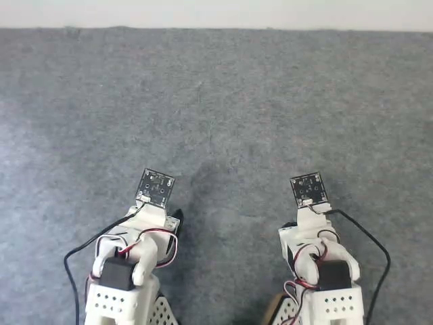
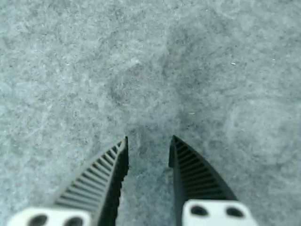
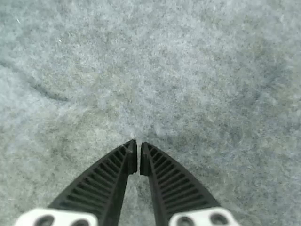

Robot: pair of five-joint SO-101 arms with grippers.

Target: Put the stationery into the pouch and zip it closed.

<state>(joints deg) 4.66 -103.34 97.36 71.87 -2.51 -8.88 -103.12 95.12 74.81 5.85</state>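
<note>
Both arms are folded back at the near edge of the table. In the high view the left arm [image 1: 145,237] and the right arm [image 1: 314,244] sit side by side, their wrist cameras facing down. My left gripper [image 2: 149,139] hovers low over bare grey felt, its black ribbed fingers [image 2: 110,174] a little apart with nothing between them. My right gripper [image 3: 138,142] also hangs over bare felt, tips almost touching, holding nothing.
A grey felt cloth [image 1: 216,101] covers the table, wide and flat ahead of both arms up to the far edge by a pale wall [image 1: 216,13]. Black cables [image 1: 369,240] loop beside each arm base.
</note>
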